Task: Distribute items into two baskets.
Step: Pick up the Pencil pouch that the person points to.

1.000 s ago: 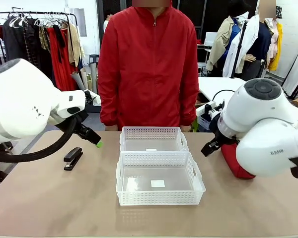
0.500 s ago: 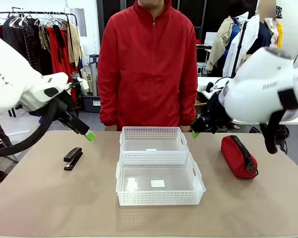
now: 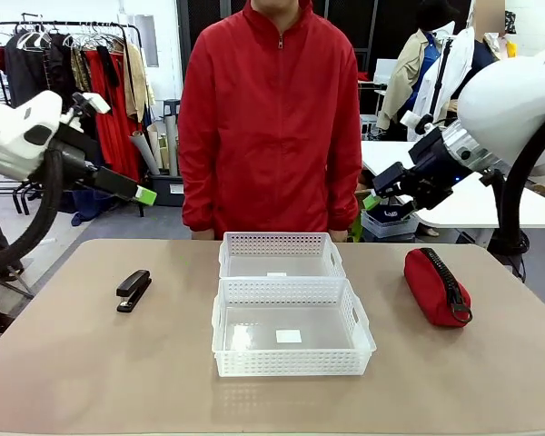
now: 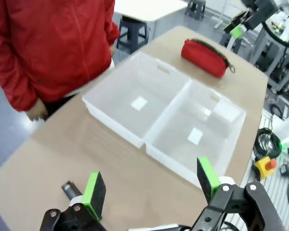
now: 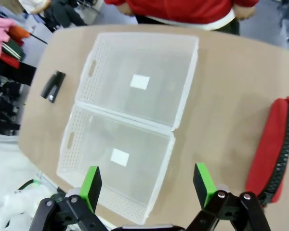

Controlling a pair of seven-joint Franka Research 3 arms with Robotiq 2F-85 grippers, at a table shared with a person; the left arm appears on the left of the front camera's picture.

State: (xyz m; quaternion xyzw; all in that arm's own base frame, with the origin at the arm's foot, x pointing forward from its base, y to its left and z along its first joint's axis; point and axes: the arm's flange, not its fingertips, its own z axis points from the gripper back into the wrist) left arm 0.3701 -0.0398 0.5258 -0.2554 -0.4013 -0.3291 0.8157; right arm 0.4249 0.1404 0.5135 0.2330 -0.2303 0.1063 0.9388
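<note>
While the black stapler (image 3: 133, 290) lies left of the larger basket (image 3: 291, 363) and the red zippered pouch (image 3: 433, 287) right of it, both baskets sit empty.
On the table (image 3: 73, 363) the smaller basket (image 3: 281, 243) touches its far side. The left gripper (image 4: 151, 180) and right gripper (image 5: 146, 184) hang high, jaws spread, holding nothing; a person in a red jacket (image 3: 272, 118) stands behind.

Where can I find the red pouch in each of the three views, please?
Front view: the red pouch lies on the table, right of centre.
Left wrist view: near the top, right of the middle.
Right wrist view: at the right edge, lower half.
Shared landmark: the two white baskets, with the pouch lying apart from them.
</note>
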